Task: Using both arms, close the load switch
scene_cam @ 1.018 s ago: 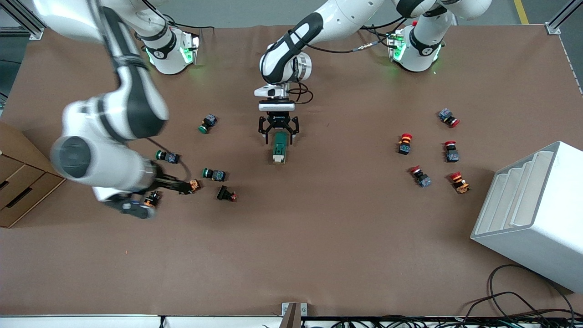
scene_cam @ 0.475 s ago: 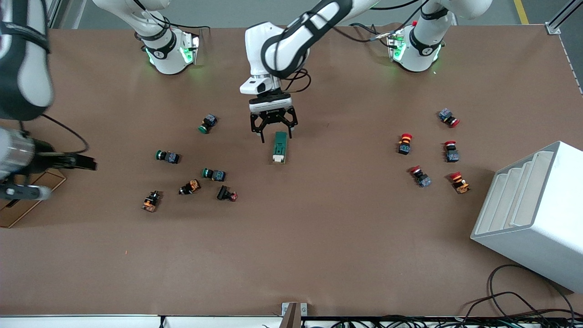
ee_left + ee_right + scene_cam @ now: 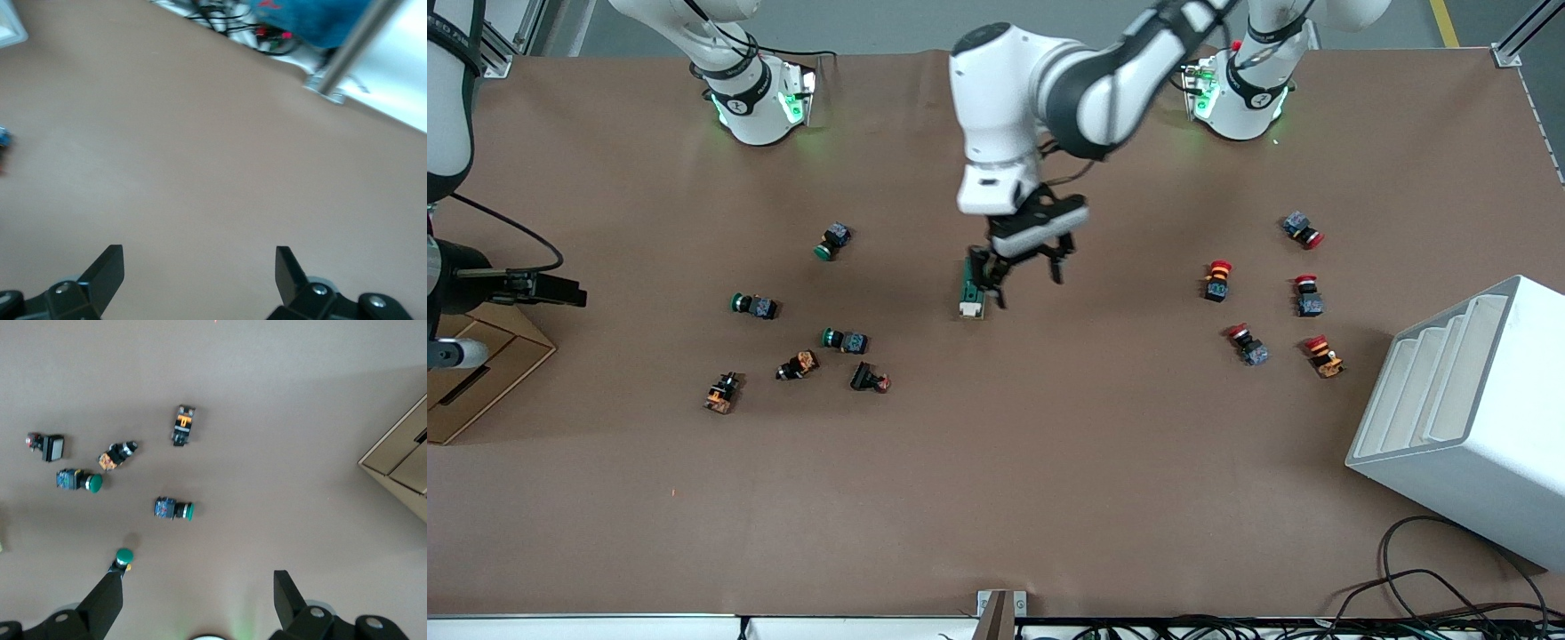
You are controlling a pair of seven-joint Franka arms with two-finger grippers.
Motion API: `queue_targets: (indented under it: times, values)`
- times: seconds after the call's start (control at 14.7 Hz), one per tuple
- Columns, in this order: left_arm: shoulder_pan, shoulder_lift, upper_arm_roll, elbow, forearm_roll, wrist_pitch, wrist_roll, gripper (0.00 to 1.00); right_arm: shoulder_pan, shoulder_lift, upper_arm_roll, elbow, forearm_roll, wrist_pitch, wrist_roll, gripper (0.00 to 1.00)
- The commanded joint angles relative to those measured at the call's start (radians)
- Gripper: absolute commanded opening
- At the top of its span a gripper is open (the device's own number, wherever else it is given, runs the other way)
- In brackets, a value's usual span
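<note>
Small dark-green rectangular load switch [image 3: 972, 292] with white lever, flat on mid-table brown paper.
Left gripper [image 3: 1023, 268] spread wide, empty, high above the table; right gripper [image 3: 193, 603] open, empty, high over green push-buttons [image 3: 175, 509]. Likely light, rigid; best pinched across long sides.

Green-capped push-buttons [image 3: 833, 241], [image 3: 754, 306] and [image 3: 845, 340] sit toward the right arm's end of the table, with an orange-bodied one [image 3: 798, 364], another orange one [image 3: 721, 392] and a black one with a red tip [image 3: 869, 380] nearer the front camera. Red-capped push-buttons [image 3: 1303, 229], [image 3: 1216, 280], [image 3: 1307, 295], [image 3: 1248, 344] and [image 3: 1325, 356] cluster toward the left arm's end, near a white slotted rack [image 3: 1467, 418]. Cardboard box [image 3: 471, 373] at the right arm's table edge, cables [image 3: 1432, 587] at the front edge.
</note>
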Motion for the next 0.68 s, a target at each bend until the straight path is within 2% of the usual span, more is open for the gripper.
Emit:
queue_targets:
  times: [0.0, 0.2, 0.34, 0.61]
  values:
    - [0.146, -0.056, -0.005, 0.094, -0.207, -0.151, 0.320, 1.00, -0.003, -0.054, 0.007, -0.013, 0.001, -0.038, -0.003, 1.00]
    - [0.311, -0.053, -0.008, 0.238, -0.296, -0.331, 0.615, 1.00, -0.004, -0.056, 0.004, -0.007, -0.007, -0.061, 0.006, 1.00]
    - [0.425, -0.065, -0.008, 0.253, -0.371, -0.360, 0.805, 1.00, 0.002, -0.079, 0.000, -0.024, -0.002, -0.058, 0.007, 1.00]
    - [0.594, -0.119, 0.000, 0.257, -0.436, -0.354, 1.112, 1.00, 0.031, -0.154, -0.003, -0.086, -0.002, -0.057, 0.067, 1.00]
